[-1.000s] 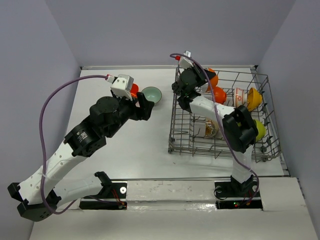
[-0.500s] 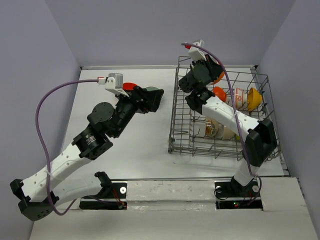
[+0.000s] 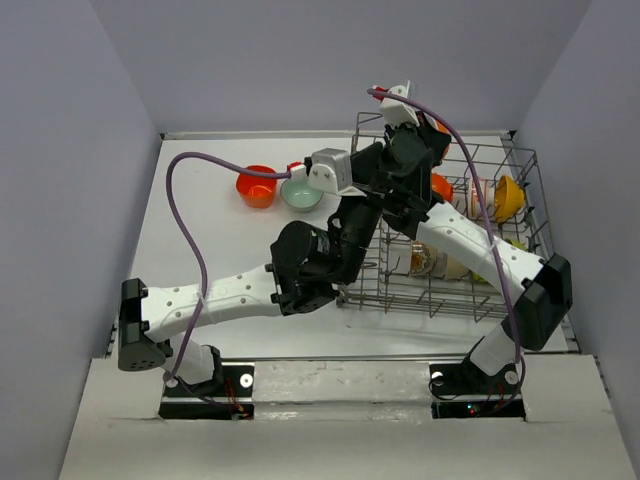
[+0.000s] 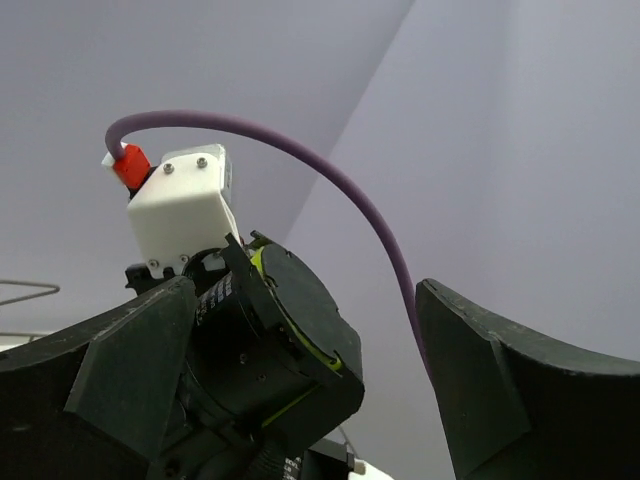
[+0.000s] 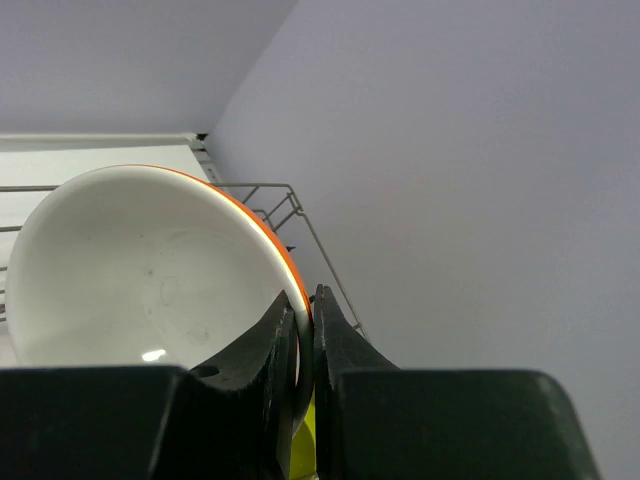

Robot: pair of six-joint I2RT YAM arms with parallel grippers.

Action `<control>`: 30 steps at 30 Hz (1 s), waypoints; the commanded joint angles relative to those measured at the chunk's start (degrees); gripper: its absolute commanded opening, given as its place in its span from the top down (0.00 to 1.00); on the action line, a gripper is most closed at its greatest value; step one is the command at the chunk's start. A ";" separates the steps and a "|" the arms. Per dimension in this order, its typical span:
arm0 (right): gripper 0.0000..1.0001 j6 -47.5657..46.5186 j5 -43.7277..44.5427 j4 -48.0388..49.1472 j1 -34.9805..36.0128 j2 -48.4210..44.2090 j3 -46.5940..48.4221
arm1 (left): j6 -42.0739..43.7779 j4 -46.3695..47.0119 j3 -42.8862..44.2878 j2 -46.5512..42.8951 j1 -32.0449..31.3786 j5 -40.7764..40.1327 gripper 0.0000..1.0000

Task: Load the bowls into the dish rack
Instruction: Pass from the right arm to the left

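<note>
The dish rack (image 3: 520, 165), a grey wire basket, stands on the right of the table. My right gripper (image 5: 305, 300) is shut on the rim of an orange bowl with a white inside (image 5: 140, 270), held above the rack's far left corner (image 3: 438, 128). My left gripper (image 3: 375, 162) is open and empty, raised right beside the right wrist; its wide-spread fingers (image 4: 120, 370) frame that wrist. A red-orange bowl (image 3: 256, 187) and a pale teal bowl (image 3: 301, 192) sit on the table left of the rack. In the rack are an orange bowl (image 3: 440, 187), a patterned white bowl (image 3: 480, 195) and a yellow bowl (image 3: 508, 198).
The left arm's forearm (image 3: 240, 290) stretches across the table in front of the rack's left side. Its purple cable (image 3: 185, 220) loops over the table. The rack's rim wire (image 5: 290, 205) shows close behind the held bowl. Grey walls enclose the table.
The left arm has swung right from the two table bowls to the rack, its jaws opening wider. The right gripper has lifted its orange bowl slightly.
</note>
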 commanded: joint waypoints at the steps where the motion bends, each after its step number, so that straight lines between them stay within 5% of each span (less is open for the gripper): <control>1: 0.99 12.40 -0.98 -11.37 3.52 -4.77 3.23 | 5.96 14.77 2.71 1.12 -3.72 -1.71 0.01; 6: 0.99 18.46 -2.82 -18.05 3.52 -5.73 4.55 | 23.42 28.92 10.34 11.13 -11.55 -4.43 0.01; 7: 0.99 20.92 -3.53 -25.64 4.12 -5.82 5.25 | 26.76 30.68 13.58 12.80 -12.69 -4.95 0.01; 10: 0.99 52.36 -14.57 -58.34 4.13 -6.35 15.16 | 40.81 33.85 21.50 18.43 -16.12 -6.89 0.01; 13: 0.99 61.51 -28.47 -69.62 4.13 -7.14 21.07 | 46.82 35.88 25.37 21.16 -17.70 -9.51 0.01; 22: 0.99 72.17 -58.61 -78.89 4.13 -11.27 24.16 | 59.56 37.28 26.26 19.06 -18.15 -24.02 0.01; 30: 0.99 75.78 -65.76 -77.23 4.13 -14.70 18.36 | 78.72 42.47 32.49 18.71 -17.71 -33.59 0.01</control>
